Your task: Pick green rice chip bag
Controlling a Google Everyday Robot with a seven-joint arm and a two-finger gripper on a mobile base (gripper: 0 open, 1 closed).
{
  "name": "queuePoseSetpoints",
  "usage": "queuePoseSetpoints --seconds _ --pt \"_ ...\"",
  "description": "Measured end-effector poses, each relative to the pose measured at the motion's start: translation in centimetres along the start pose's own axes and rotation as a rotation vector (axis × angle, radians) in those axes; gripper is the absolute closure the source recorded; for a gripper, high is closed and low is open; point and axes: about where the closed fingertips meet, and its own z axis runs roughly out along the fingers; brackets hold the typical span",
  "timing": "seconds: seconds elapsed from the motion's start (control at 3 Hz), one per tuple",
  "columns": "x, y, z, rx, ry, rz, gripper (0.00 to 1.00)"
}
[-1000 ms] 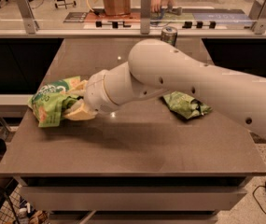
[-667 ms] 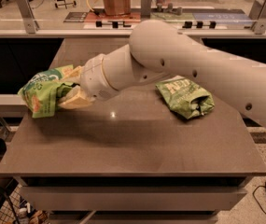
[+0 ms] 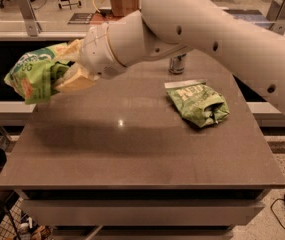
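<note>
The green rice chip bag (image 3: 31, 75) is bright light-green with white letters and orange chip pictures. It hangs crumpled in the air over the table's left edge, clear of the tabletop. My gripper (image 3: 64, 66) is shut on the bag's right side, its cream fingers (image 3: 74, 81) pinching it from above and below. The white arm (image 3: 192, 24) reaches in from the upper right.
A smaller olive-green bag with a silvery top strip (image 3: 198, 103) lies on the brown table (image 3: 132, 149) at the right. A metal can (image 3: 177, 64) stands behind it, partly hidden by the arm. A counter with a paper bag (image 3: 124, 0) is at the back.
The gripper has lifted the green rice chip bag off the table and carried it left and up. The view has not shifted, and the olive bag is still in the same place at the right.
</note>
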Motion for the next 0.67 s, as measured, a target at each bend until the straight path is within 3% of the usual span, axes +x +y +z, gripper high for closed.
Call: queuePoseSetpoints --seconds 0.33,0.67 --pt "-2.67 -1.53 -1.92 0.026 0.026 -0.047 1.0" --pt "-2.9 -1.67 -2.06 0.03 0.026 -0.05 1.0"
